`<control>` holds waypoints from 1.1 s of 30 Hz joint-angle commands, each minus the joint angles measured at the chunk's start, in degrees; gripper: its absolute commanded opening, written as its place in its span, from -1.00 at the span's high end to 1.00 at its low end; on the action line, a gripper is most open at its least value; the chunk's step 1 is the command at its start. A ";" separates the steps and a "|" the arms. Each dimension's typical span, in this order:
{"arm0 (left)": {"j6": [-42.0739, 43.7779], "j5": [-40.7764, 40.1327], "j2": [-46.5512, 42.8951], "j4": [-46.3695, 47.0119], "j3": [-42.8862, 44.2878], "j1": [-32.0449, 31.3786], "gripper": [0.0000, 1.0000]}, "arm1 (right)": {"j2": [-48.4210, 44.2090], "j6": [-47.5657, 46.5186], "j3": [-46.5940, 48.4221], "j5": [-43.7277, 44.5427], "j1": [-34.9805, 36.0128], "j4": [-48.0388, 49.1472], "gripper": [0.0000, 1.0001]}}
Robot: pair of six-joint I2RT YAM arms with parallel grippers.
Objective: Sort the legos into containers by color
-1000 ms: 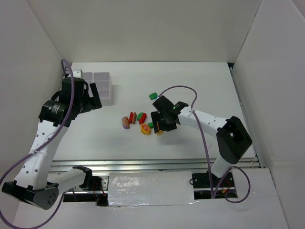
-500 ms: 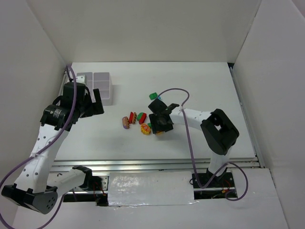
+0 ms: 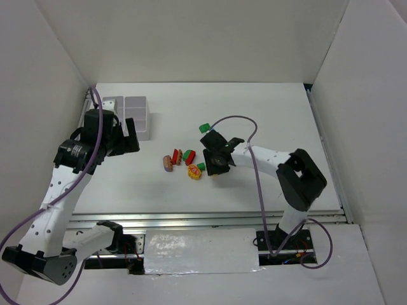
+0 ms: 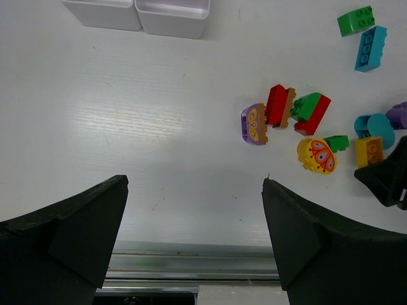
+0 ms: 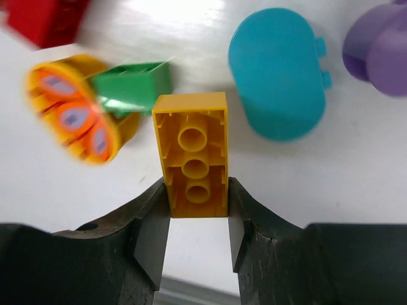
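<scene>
My right gripper [image 5: 197,194] squeezes the yellow brick [image 5: 194,146] from both sides, with its hollow side showing. A green brick [image 5: 133,86] and a teal oval [image 5: 276,79] lie just beside it on the bench [image 5: 318,184]. My left gripper [image 4: 193,190] hangs wide open, holding nothing. The white tray [image 3: 135,113] sits well apart, at the back left.

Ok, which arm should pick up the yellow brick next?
Right. The right gripper has its fingers against both sides of the yellow brick. The left gripper hangs open and empty near the white tray, well off from that brick.
</scene>
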 commanded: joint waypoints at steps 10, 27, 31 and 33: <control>-12.26 42.84 6.59 15.54 1.64 -0.35 -0.99 | -26.47 -4.02 1.15 -32.05 0.37 5.35 0.92; -24.80 44.86 19.16 16.99 6.54 -12.04 -0.60 | -28.14 0.02 6.96 -24.45 0.72 5.09 0.94; -23.65 44.59 20.04 14.43 6.98 -12.13 -0.55 | -28.06 -0.59 7.13 -21.71 0.72 3.17 0.95; -23.30 44.85 20.39 14.17 7.06 -12.04 -0.44 | -28.41 -0.68 6.87 -19.61 0.72 3.08 0.95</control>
